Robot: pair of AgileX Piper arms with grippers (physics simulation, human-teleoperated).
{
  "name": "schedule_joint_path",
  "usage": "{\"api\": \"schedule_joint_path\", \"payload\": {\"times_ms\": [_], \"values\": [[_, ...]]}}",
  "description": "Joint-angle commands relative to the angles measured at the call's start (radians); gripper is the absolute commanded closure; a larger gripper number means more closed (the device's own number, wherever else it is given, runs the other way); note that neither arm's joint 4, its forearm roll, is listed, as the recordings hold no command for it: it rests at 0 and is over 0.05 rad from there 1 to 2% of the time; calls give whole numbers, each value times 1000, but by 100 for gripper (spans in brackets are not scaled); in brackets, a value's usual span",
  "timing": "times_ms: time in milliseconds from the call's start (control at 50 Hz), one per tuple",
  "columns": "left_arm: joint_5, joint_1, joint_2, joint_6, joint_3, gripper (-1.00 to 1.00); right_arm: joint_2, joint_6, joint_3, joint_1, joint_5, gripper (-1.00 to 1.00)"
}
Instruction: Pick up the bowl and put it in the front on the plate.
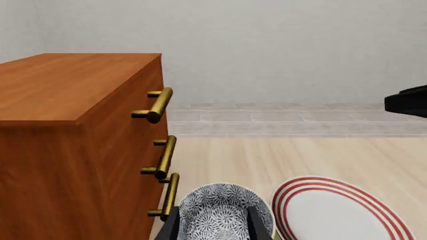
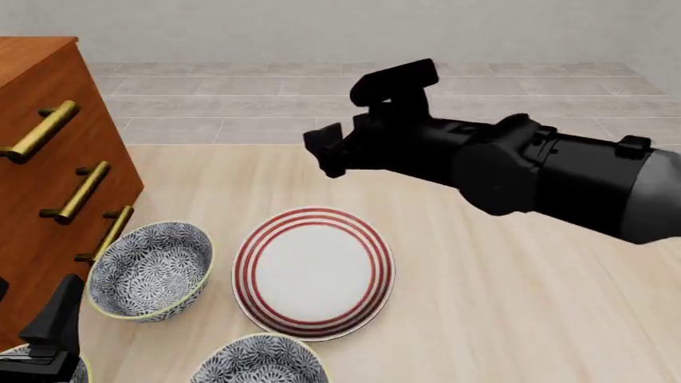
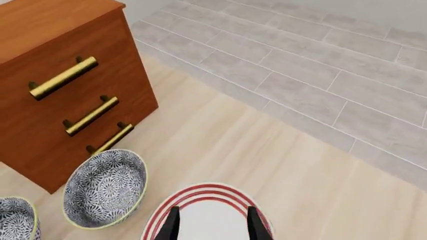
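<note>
Three alike patterned bowls lie around the red-ringed white plate (image 2: 314, 271): one bowl (image 2: 149, 271) by the dresser, one (image 2: 261, 363) at the near edge, one (image 2: 21, 369) in the near left corner. My left gripper (image 2: 56, 319) hovers low at the near left, open. In its wrist view the dresser-side bowl (image 1: 220, 210) shows between its fingers (image 1: 257, 222), untouched, with the plate (image 1: 340, 212) beside it. My right gripper (image 2: 324, 148) hangs high over the table's middle, open and empty. Its wrist view looks down on the plate (image 3: 213, 200) and the bowl (image 3: 107, 187).
A wooden dresser (image 2: 43, 136) with brass handles (image 2: 80, 191) stands on the left, close to the nearest bowl. The light wood surface gives way to grey tiles (image 2: 266, 104) at the back. The bulky right arm (image 2: 532, 171) crosses the upper right.
</note>
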Motion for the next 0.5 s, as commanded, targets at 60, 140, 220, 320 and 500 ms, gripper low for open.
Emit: {"api": "schedule_joint_path", "payload": {"times_ms": [60, 140, 220, 320, 500], "values": [[0, 0, 0, 0, 0, -100, 91, 10, -114, 42, 50, -100], [0, 0, 0, 0, 0, -100, 122, 18, -142, 47, 50, -100], [0, 0, 0, 0, 0, -100, 143, 21, -177, 50, 64, -100], [0, 0, 0, 0, 0, -100, 192, 46, -252, 56, 102, -100], [0, 0, 0, 0, 0, -100, 249, 70, -344, 72, 153, -100]]}}
